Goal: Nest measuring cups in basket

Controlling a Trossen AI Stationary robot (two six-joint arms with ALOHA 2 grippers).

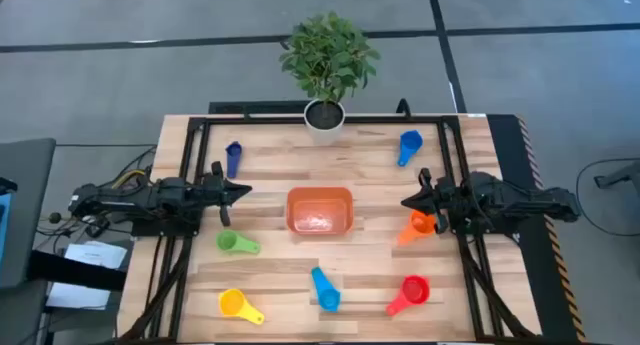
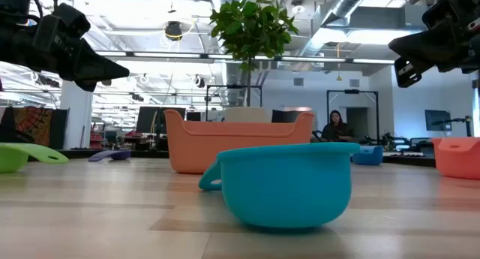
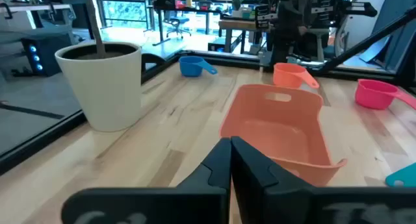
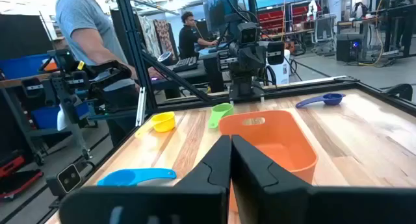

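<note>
The orange basket [image 1: 320,210] stands at the table's middle. Around it, several measuring cups lie on the wood: dark blue [image 1: 233,157], blue [image 1: 409,145], green [image 1: 236,243], yellow [image 1: 240,306], light blue [image 1: 325,288], red [image 1: 411,291] and orange [image 1: 418,225]. My left gripper [image 1: 243,192] hovers shut, left of the basket and above the table, pointing toward it [image 3: 279,126]. My right gripper [image 1: 408,201] hovers shut on the basket's right, also pointing at it [image 4: 270,139]. The orange cup lies partly under the right gripper. Neither gripper holds anything.
A white pot [image 1: 324,118] with a green plant stands at the table's far edge, behind the basket. A black frame [image 1: 200,135] runs along the table's sides. People show in the room beyond the table [image 4: 91,29].
</note>
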